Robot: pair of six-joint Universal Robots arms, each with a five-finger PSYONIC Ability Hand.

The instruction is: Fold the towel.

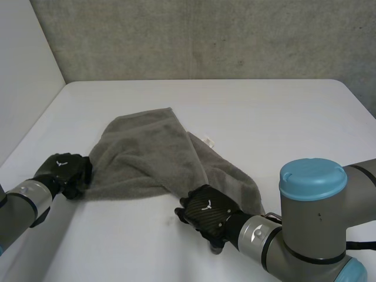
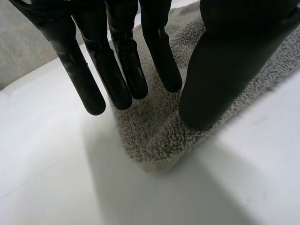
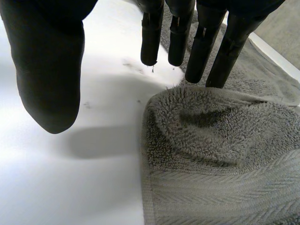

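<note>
A grey terry towel (image 1: 147,155) lies rumpled near the middle of a white table (image 1: 264,111), bunched into loose overlapping layers instead of spread flat. A small white label (image 1: 207,140) shows on its far side.

My left hand (image 1: 61,170) is at the towel's left corner. In the left wrist view that corner (image 2: 154,145) lies flat on the table. My fingers (image 2: 129,56) reach straight over it and my thumb (image 2: 220,70) rests on the pile, so the hand is open and not pinching.

My right hand (image 1: 205,212) is at the near edge of the towel, by a rounded, doubled-over lump of cloth (image 3: 211,154). Its fingers (image 3: 202,47) are straight, with their tips at the lump's far side. The thumb (image 3: 51,70) is held wide, well apart over bare table. This hand is open too and holds nothing.

I judge the step in hand to be taking hold of two corners so the towel can be spread or folded. To do it well, I should slide my left fingers under the flat corner and close the thumb down on one layer only. On the right, the cloth is folded on itself, so I should find the true corner before pinching, or I will lift a bunch. I should then raise both hands evenly and keep the edge between them taut.
</note>
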